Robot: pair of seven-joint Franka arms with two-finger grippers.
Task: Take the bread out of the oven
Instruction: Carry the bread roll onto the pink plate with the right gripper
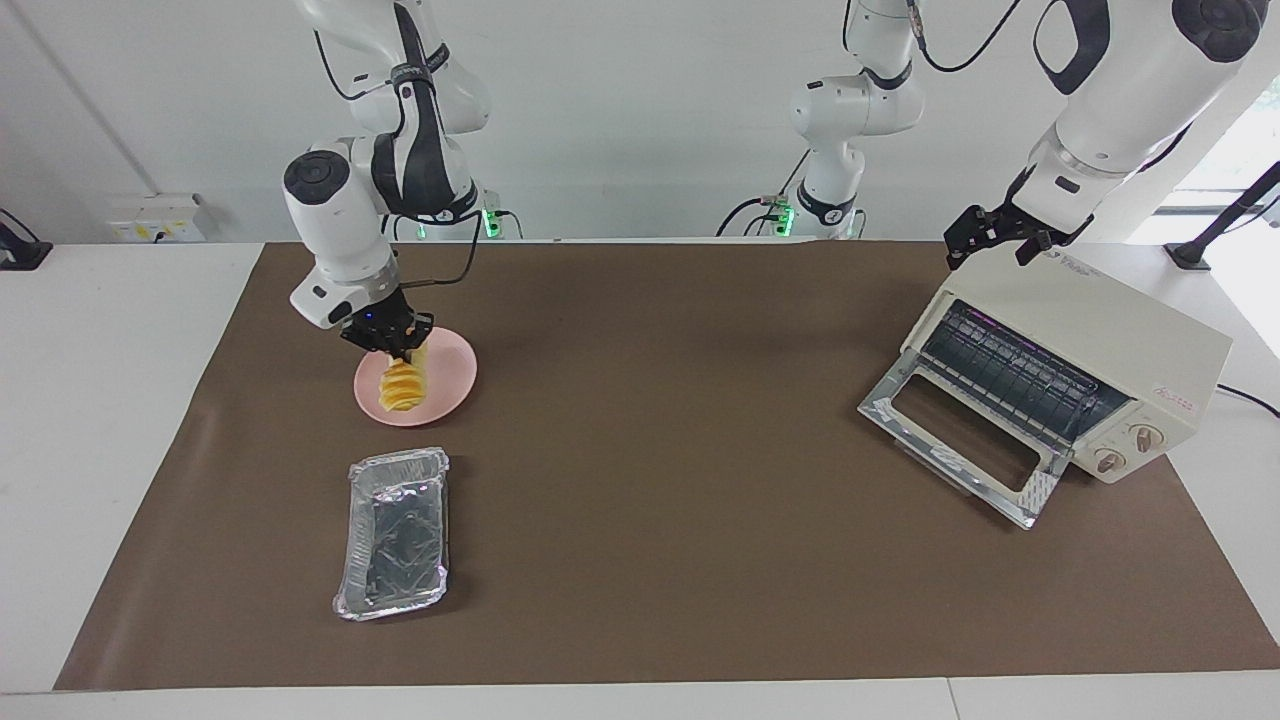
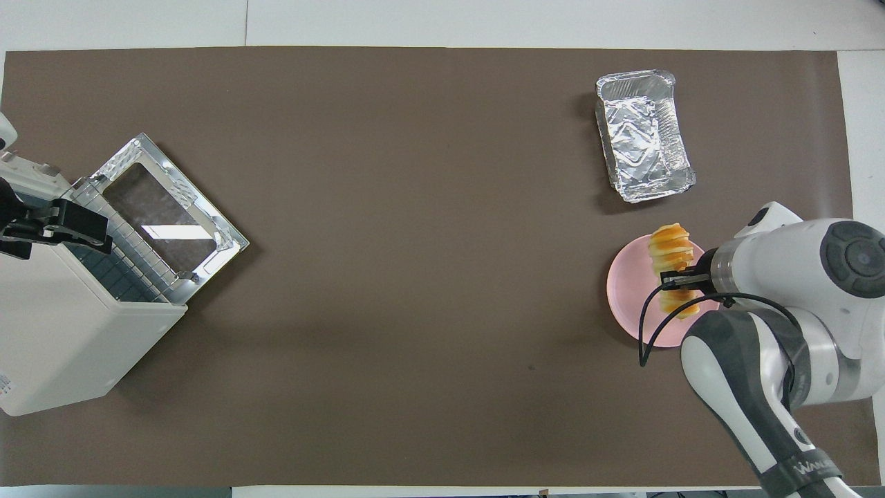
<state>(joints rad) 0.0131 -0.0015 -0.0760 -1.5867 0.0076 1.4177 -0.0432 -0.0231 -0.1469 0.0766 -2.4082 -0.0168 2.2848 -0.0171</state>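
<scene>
The bread (image 1: 403,388), a ridged golden-yellow loaf, is held tilted above the pink plate (image 1: 452,372) toward the right arm's end of the table. My right gripper (image 1: 400,348) is shut on the end of the bread nearer the robots. In the overhead view the gripper (image 2: 681,280) crosses the bread (image 2: 668,250) over the plate (image 2: 626,287). The cream-white oven (image 1: 1085,345) stands at the left arm's end with its glass door (image 1: 960,440) dropped open and its wire rack (image 1: 1010,372) bare. My left gripper (image 1: 992,238) hovers over the oven's top (image 2: 62,332), also seen from overhead (image 2: 59,225).
A crinkled silver foil tray (image 1: 395,530) lies farther from the robots than the plate; it also shows in the overhead view (image 2: 643,135). The brown mat (image 1: 650,450) covers the table between the plate and the oven.
</scene>
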